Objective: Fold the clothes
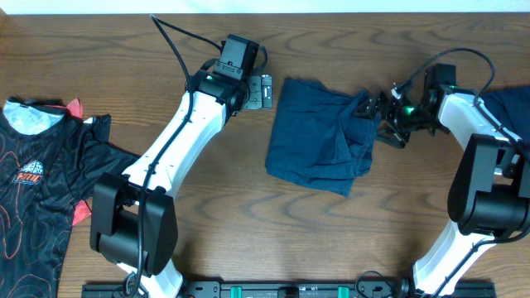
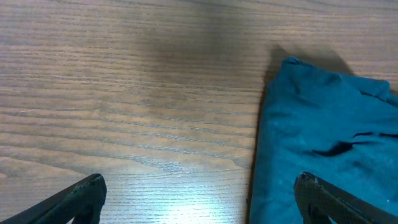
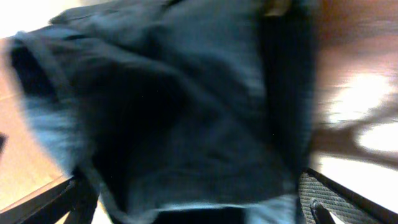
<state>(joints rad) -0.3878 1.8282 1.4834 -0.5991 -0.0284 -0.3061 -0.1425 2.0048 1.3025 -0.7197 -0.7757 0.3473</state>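
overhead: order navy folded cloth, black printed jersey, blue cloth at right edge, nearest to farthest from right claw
1. navy folded cloth, centre, right at the right claw
2. blue cloth, right edge, past the right arm
3. black printed jersey, far left

Plain navy-blue clothes (image 1: 319, 136); black jersey (image 1: 41, 190) with orange lines.

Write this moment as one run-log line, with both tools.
dark navy-blue fabric garment: folded | left tool: open, beside it | right tool: open, at its edge
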